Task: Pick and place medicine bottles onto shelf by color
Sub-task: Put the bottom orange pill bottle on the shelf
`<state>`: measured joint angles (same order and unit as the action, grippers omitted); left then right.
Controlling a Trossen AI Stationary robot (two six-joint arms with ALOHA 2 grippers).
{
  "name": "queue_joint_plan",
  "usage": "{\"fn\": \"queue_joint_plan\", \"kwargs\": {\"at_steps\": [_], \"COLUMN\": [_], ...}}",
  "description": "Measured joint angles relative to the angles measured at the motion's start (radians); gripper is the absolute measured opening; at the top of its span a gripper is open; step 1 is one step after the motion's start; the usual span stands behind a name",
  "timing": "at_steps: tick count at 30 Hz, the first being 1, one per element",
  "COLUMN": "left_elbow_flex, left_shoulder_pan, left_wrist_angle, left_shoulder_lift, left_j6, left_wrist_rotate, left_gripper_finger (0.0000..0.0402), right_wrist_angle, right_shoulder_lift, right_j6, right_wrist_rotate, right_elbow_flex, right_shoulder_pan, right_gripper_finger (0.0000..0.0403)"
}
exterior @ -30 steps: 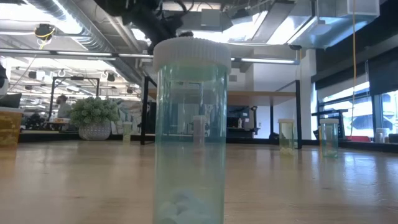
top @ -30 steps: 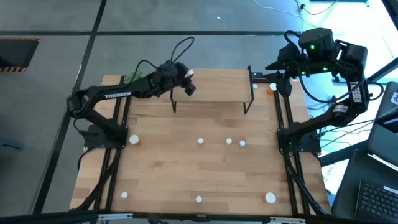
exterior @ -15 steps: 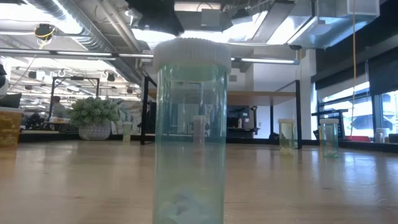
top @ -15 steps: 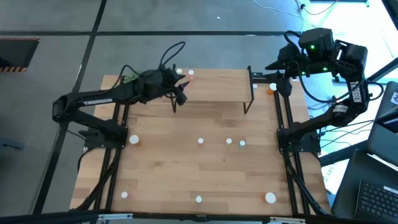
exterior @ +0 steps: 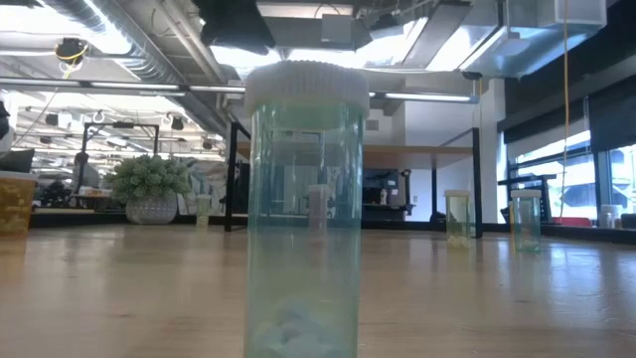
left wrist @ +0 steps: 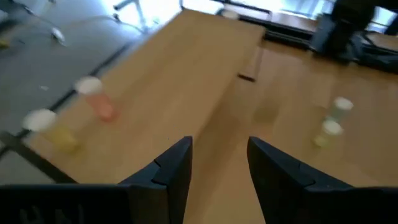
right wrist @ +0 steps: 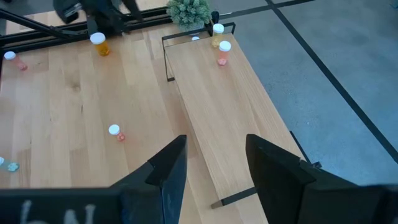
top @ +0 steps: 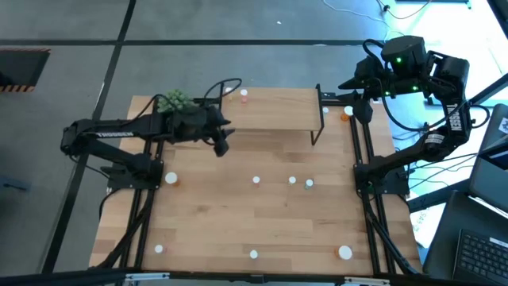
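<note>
- Sorting has barely begun, we judge: nearest us, several bottles (top: 256, 180) stand scattered on the table (top: 238, 230).
- Farther, our left gripper (left wrist: 217, 155) hangs empty, fingers apart, before the shelf (top: 274, 111).
- Two small bottles, yellow (right wrist: 217, 31) and pink (right wrist: 224, 51), stand at its left end.
- Beyond, our right gripper (right wrist: 214, 165) waits, fingers apart.

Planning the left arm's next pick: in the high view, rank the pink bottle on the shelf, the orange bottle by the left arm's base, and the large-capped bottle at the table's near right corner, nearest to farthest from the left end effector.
From the left end effector:
1. Pink bottle, on the shelf's left end.
2. Orange bottle, by the left arm's base; clearly farther than the pink one.
3. Large-capped bottle, near right corner, clearly farthest.
</note>
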<state>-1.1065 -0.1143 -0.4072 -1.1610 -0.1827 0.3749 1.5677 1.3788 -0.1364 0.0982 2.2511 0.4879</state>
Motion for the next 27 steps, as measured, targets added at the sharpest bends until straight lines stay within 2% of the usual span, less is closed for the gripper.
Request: {"fn": "queue_joint_plan", "kwargs": {"at_steps": [5, 12, 16, 19, 21, 24, 27], "left_elbow_flex": [0.0, 0.0, 0.0, 0.0, 0.0, 0.0, 0.0], "left_shoulder_pan": [0.047, 0.131, 0.173, 0.197, 0.21, 0.237, 0.266], "left_wrist_angle": [-0.032, -0.038, -0.102, -0.167, -0.191, -0.205, -0.209], "left_shoulder_lift": [0.0, 0.0, 0.0, -0.001, -0.001, -0.001, -0.001], "left_j6": [-0.075, -0.16, -0.217, -0.259, -0.276, -0.279, -0.252], "left_wrist_rotate": [-0.075, -0.078, -0.023, 0.022, 0.027, 0.027, 0.026], "left_gripper_finger": [0.0149, 0.0149, 0.0149, 0.0149, 0.0149, 0.0149, 0.0149], "right_wrist_angle": [-0.001, -0.028, -0.074, -0.078, -0.067, -0.026, 0.007], "right_shoulder_lift": [0.0, 0.0, 0.0, 0.0, 0.0, 0.0, 0.0], "right_j6": [-0.007, -0.023, -0.023, 0.07, 0.115, 0.15, 0.055], "right_wrist_rotate": [0.0, 0.0, 0.0, 0.008, 0.051, 0.179, 0.325], "right_elbow_flex": [0.0, 0.0, 0.0, 0.0, 0.0, 0.0, 0.0], "right_shoulder_pan": [0.0, 0.0, 0.0, 0.0, 0.0, -0.005, -0.057], "right_gripper_finger": [0.0168, 0.0168, 0.0168, 0.0168, 0.0168, 0.0168, 0.0168]}}
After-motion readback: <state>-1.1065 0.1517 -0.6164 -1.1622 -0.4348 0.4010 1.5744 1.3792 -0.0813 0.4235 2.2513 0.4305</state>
